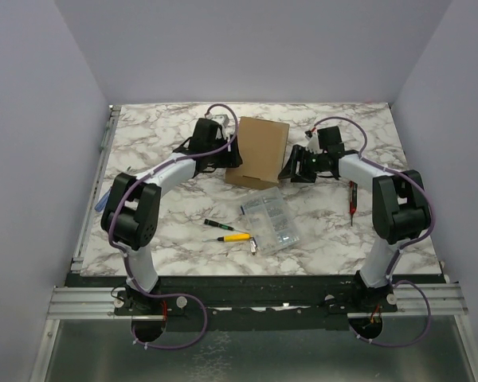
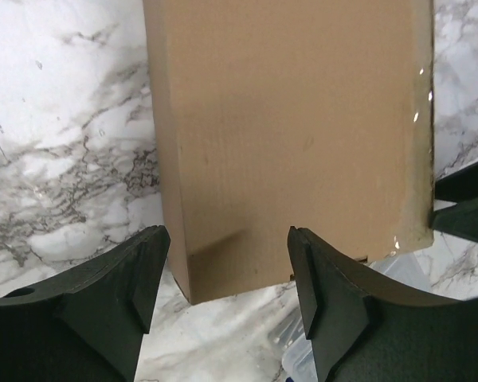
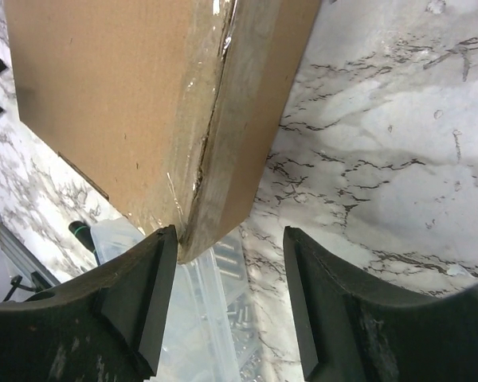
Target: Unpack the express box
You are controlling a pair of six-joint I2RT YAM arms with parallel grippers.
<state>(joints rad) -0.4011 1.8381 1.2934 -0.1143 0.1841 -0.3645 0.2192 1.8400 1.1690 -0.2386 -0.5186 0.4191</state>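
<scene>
Between the left gripper point(image 1: 223, 153) and right gripper point(image 1: 293, 169) lies the express box point(image 1: 257, 151).

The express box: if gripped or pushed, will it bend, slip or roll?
Probably stiff: the express box shows flat cardboard faces and straight edges. Its matte surface should grip well, though the glossy clear tape along one seam may be slippery. Flat-sided, it would likely slide, not roll.

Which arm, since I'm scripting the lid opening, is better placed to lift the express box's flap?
Probably right: the right gripper, open, sits at the taped seam of the express box; the left gripper, also open, faces a plain side.
</scene>
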